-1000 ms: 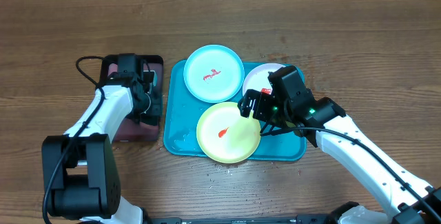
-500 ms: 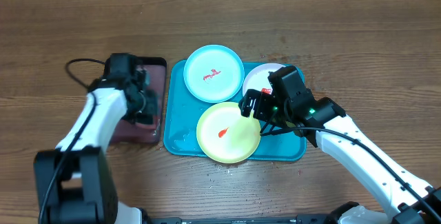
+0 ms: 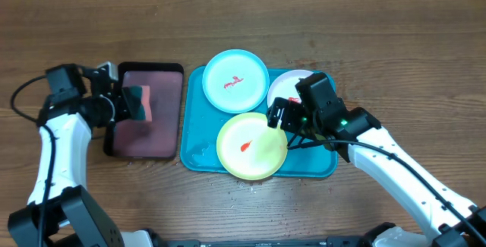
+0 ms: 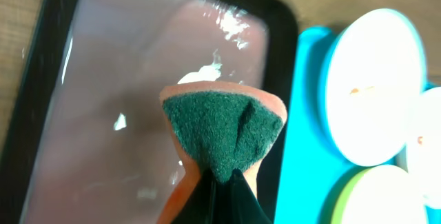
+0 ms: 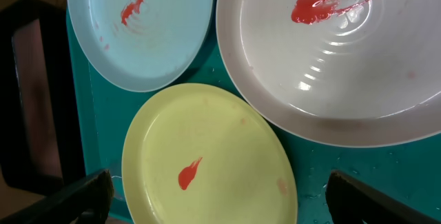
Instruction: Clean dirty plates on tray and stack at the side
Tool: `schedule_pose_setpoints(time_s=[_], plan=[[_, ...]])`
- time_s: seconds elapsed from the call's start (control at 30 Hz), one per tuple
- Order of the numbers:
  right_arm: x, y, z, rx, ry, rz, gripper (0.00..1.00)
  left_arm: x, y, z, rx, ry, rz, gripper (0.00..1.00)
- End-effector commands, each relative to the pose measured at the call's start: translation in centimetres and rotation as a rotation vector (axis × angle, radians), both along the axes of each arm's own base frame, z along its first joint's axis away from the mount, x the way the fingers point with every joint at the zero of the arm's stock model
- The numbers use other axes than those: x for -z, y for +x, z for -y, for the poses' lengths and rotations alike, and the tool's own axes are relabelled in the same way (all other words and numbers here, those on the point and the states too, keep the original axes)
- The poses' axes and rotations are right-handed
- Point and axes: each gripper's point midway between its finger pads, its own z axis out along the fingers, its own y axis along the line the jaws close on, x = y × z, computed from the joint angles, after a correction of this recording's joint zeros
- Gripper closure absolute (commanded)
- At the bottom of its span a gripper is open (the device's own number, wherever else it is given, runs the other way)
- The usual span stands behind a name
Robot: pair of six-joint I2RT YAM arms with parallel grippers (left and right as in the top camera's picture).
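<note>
Left gripper (image 3: 124,104) pinches a green-and-orange sponge (image 4: 220,131) over the black-rimmed pinkish tray (image 3: 152,139). The turquoise rectangular plastic tray (image 3: 196,154) holds the sauce-smeared light blue round plastic plate (image 3: 235,80), yellow-green plate (image 3: 251,146) and white plate (image 3: 287,86). Right gripper (image 5: 220,196) hovers spread wide, empty, over the yellow-green plate; its arm hides part of the white plate.

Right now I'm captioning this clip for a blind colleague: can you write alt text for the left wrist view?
The left gripper pinches a green-and-orange sponge over a wet pinkish tray with a black rim. To the right, the turquoise tray holds a light blue plate, with edges of a white plate and a yellow-green plate showing.
</note>
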Motion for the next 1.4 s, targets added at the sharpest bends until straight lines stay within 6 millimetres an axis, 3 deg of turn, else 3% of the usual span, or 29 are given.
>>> schedule_pose_setpoints(time_s=[0.0, 0.33, 0.87, 1.0, 1.13, 1.27, 1.37], plan=[[-0.9, 0.7, 0.0, 0.01, 0.0, 0.031, 0.0, -2.7, 1.3, 0.4, 0.081, -0.049, 0.143, 0.96], [-0.9, 0.8, 0.1, 0.015, -0.006, 0.033, 0.0, -5.6, 3.4, 1.1, 0.166, -0.074, 0.329, 0.96], [-0.1, -0.4, 0.7, -0.066, -0.07, 0.011, 0.01, -5.5, 3.3, 1.2, 0.167, -0.081, 0.322, 0.96], [1.0, -1.8, 1.5, -0.156, -0.144, -0.027, 0.04, -4.2, 2.9, 0.4, 0.122, -0.027, 0.256, 0.96], [3.1, -2.3, 2.3, -0.168, -0.208, -0.094, 0.11, -1.5, 1.8, -0.5, 0.056, 0.103, 0.101, 0.96], [5.6, -2.9, 2.6, -0.176, -0.243, -0.175, 0.36, 0.7, 0.2, -0.8, 0.005, 0.254, -0.06, 0.96], [7.0, -3.2, 2.4, -0.184, -0.249, -0.222, 0.54, 1.3, -0.3, 0.8, 0.05, 0.304, -0.103, 0.96]])
